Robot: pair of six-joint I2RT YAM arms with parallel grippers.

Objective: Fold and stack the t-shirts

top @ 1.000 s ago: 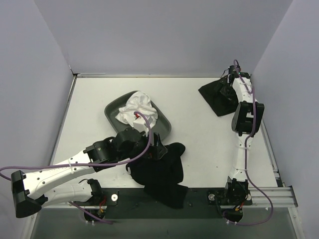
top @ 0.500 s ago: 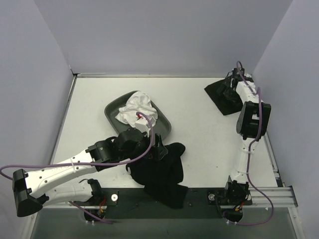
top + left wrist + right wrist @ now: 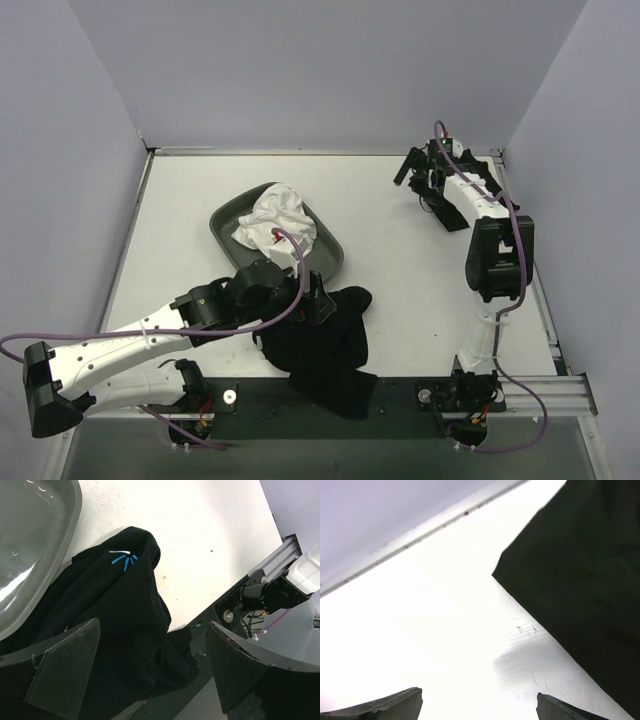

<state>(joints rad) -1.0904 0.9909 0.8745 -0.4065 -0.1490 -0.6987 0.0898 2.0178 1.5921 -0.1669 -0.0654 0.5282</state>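
Note:
A crumpled black t-shirt [image 3: 322,352] lies at the table's near edge and hangs over it. Its small blue mark [image 3: 125,560] shows in the left wrist view. My left gripper [image 3: 320,303] hovers open just above this t-shirt [image 3: 115,620], jaws wide apart and empty [image 3: 155,680]. A second, folded black t-shirt [image 3: 452,213] lies flat at the back right, partly hidden by my right arm. My right gripper [image 3: 415,172] is open and empty just left of it, over bare table [image 3: 477,710]. The folded t-shirt's edge [image 3: 580,580] fills the upper right of the right wrist view.
A shallow grey-green tray [image 3: 225,232] holding a bunched white cloth [image 3: 278,222] stands left of centre, its rim [image 3: 30,540] touching the crumpled t-shirt. Walls close the back and both sides. A metal rail [image 3: 560,390] and the arm bases run along the near edge.
My right gripper has swung left, off the folded t-shirt at the back right, and now hangs over bare table. The left arm has hardly moved.

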